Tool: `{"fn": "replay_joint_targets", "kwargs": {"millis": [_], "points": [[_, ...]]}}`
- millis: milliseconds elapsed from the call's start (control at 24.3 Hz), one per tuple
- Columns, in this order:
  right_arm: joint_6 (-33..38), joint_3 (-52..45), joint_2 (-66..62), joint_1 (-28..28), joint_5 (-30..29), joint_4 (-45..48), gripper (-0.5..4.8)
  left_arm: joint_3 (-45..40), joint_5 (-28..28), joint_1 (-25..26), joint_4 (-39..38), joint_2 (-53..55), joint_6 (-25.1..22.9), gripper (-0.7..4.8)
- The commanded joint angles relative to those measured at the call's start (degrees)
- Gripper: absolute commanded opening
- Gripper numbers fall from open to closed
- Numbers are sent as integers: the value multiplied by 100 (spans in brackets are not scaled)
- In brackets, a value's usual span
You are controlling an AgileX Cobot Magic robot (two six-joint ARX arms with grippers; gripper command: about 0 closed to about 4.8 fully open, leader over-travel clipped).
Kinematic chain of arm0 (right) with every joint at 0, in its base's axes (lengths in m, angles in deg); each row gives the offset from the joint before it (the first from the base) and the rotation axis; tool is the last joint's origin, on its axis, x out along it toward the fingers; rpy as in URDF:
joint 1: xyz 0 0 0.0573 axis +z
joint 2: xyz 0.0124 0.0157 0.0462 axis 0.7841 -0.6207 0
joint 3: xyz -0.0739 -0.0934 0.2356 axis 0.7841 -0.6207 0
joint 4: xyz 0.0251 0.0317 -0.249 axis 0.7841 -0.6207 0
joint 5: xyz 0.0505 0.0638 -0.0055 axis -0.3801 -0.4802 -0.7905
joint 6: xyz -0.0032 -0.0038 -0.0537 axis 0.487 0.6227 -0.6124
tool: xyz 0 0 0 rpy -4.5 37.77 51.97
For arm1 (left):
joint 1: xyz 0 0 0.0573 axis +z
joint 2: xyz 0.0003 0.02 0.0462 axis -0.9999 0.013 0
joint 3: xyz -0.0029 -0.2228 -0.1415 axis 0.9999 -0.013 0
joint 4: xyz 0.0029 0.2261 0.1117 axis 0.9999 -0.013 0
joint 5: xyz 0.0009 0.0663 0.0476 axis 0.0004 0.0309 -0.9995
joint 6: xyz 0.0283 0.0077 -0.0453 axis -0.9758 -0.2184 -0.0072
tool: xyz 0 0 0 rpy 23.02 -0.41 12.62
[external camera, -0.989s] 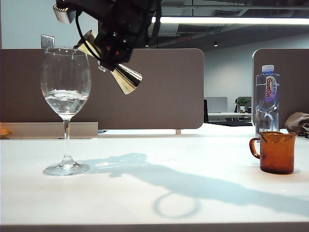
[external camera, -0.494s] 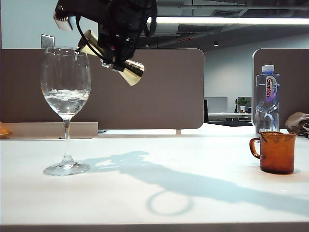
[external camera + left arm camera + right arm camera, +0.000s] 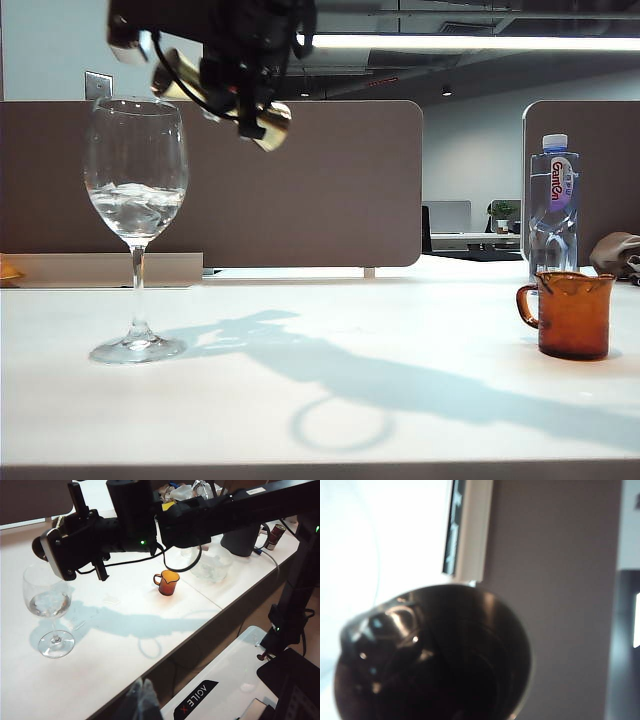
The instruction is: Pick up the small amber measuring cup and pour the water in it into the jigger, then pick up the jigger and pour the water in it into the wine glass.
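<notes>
The gold double-cone metal jigger [image 3: 218, 98] is polished and mirror-shiny, and its dark inside [image 3: 470, 665] looks glossy too. The tall stemmed wine glass [image 3: 136, 200] is clear, smooth glass. The small amber measuring cup [image 3: 570, 315] looks like translucent, slightly textured plastic. The white tabletop [image 3: 320, 400] is smooth and matt, and the black right gripper [image 3: 240, 70] is dull plastic.

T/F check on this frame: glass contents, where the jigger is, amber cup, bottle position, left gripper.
1. The wine glass holds water. True.
2. The jigger stands on the table. False: the right gripper holds it tilted in the air beside the glass rim.
3. The small amber measuring cup stands upright on the table's right side. True.
4. The water bottle lies next to the wine glass. False: it stands upright behind the amber cup.
5. The left gripper grips the amber cup. False: nothing touches the cup.
</notes>
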Motion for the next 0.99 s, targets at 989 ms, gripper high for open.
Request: {"fn": "replay_joint_targets", "kwargs": {"millis": [989], "points": [[-1036,540,46,90,28,356,-5,20,15,2,-9,4,-22,-2]]}}
